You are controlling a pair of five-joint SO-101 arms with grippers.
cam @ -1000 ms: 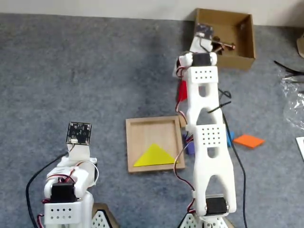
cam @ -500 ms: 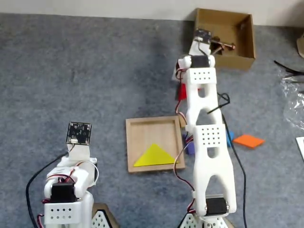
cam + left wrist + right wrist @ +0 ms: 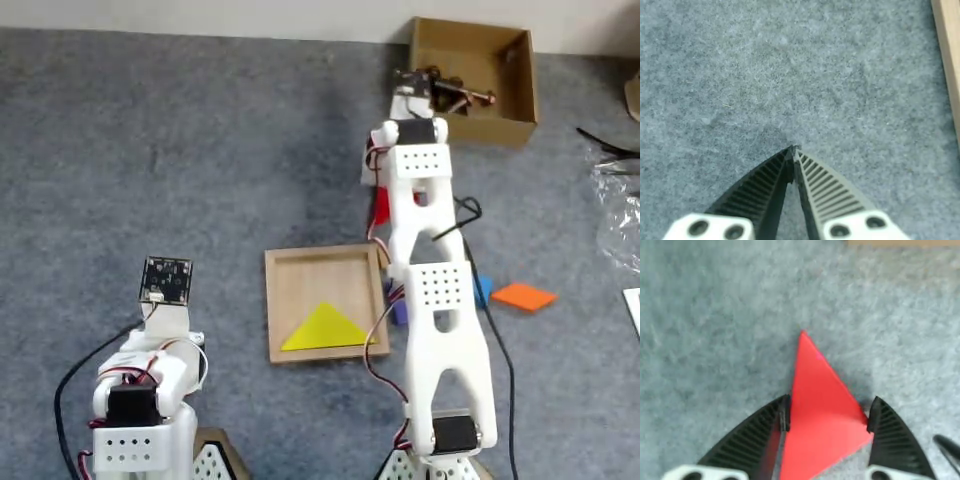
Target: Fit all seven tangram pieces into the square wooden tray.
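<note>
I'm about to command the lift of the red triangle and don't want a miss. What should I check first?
1. Red triangle lies between the fingers of the right gripper: ok.
2. Fingers closed on it: ok, they grip it at its edges.
3. Free room in the tray beside the yellow triangle: ok.
4. Left gripper shut and out of the way, over bare carpet: ok.
5. Triangle's orientation suits the free room: cannot tell.
</note>
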